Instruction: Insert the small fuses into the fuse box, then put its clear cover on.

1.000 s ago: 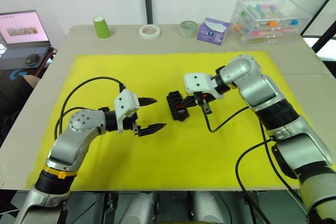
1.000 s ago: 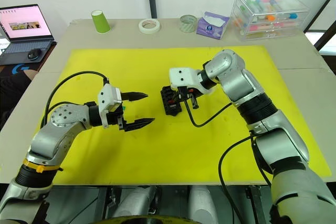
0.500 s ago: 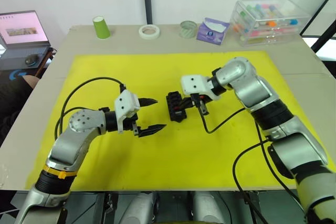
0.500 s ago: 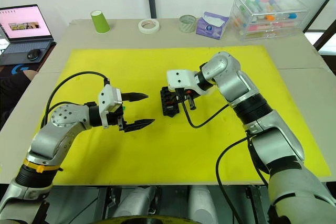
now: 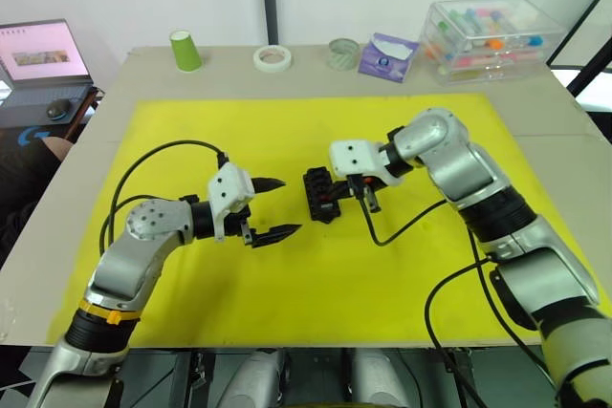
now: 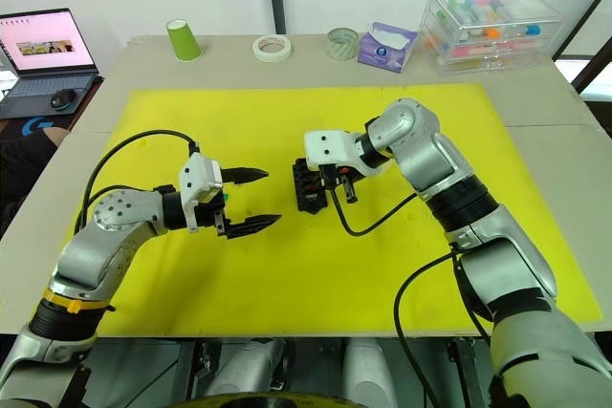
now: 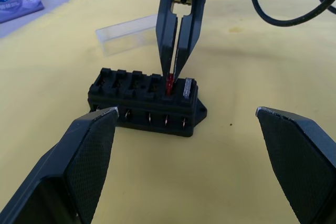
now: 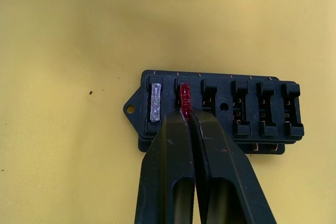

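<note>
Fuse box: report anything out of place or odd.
Nothing stands out. The fuse box sits flat on the yellow mat, a grey fuse seated in its end slot, the right gripper pinching a red fuse beside it.

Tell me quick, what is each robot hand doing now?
Left gripper: open, holding nothing.
Right gripper: closed on a red fuse in the fuse box.
</note>
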